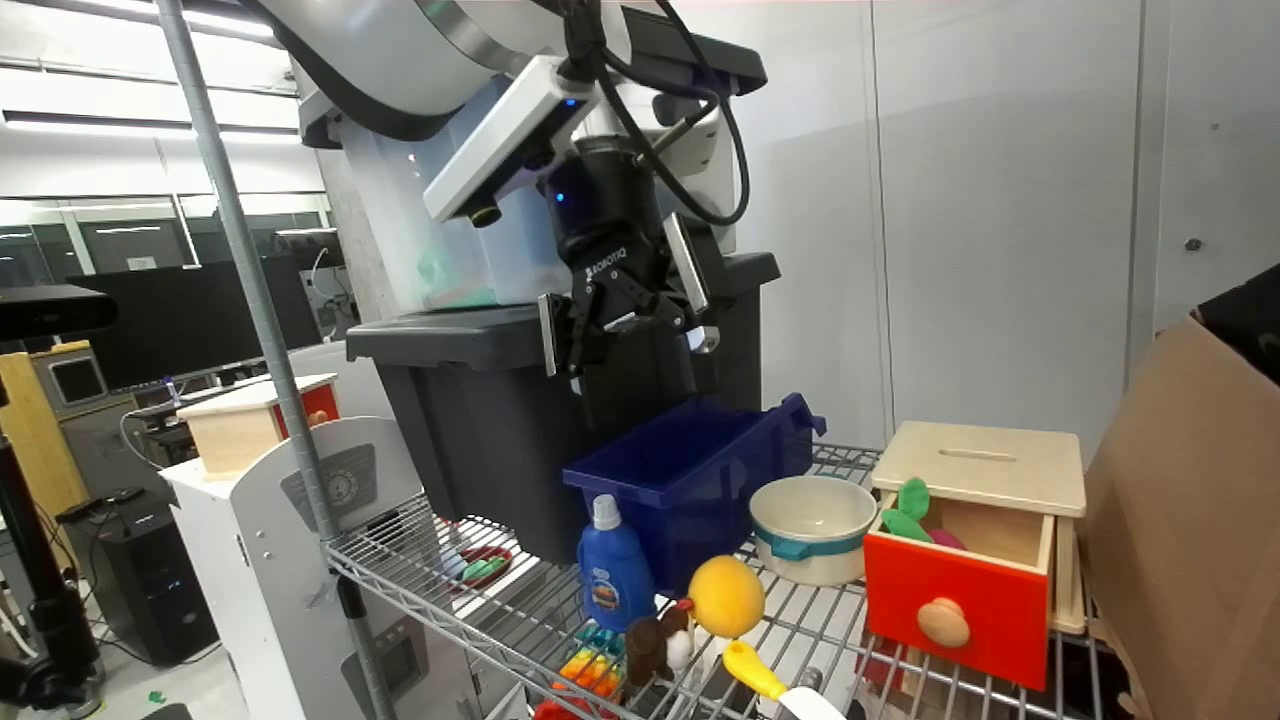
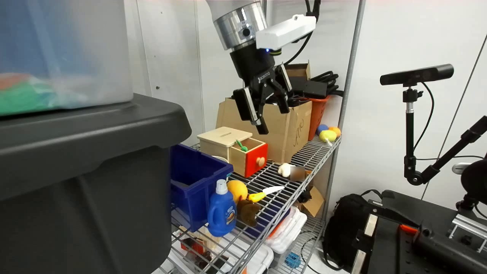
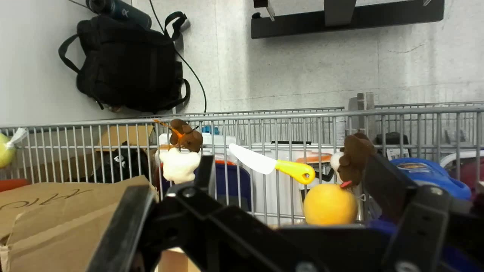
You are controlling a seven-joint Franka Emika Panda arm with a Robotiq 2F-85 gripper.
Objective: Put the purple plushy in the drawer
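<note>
In an exterior view, purple toy [image 1: 947, 540] lies in pulled-out drawer [image 1: 960, 585] at four o'clock from gripper [image 1: 638, 365], well apart, jaws spread wide, holding nothing.

From gloss to matt

Looks like smooth wood on box [image 1: 980, 480] and drawer [image 1: 990, 590], matt cloth on purple plushy [image 1: 946, 539], glossy plastic on blue bin [image 1: 710, 520], bare metal in wire shelf [image 3: 280, 115], matt cardboard on carton [image 1: 1190, 500].

The pincer [image 1: 637, 355] bears "ROBOTIQ" (white on black).
</note>
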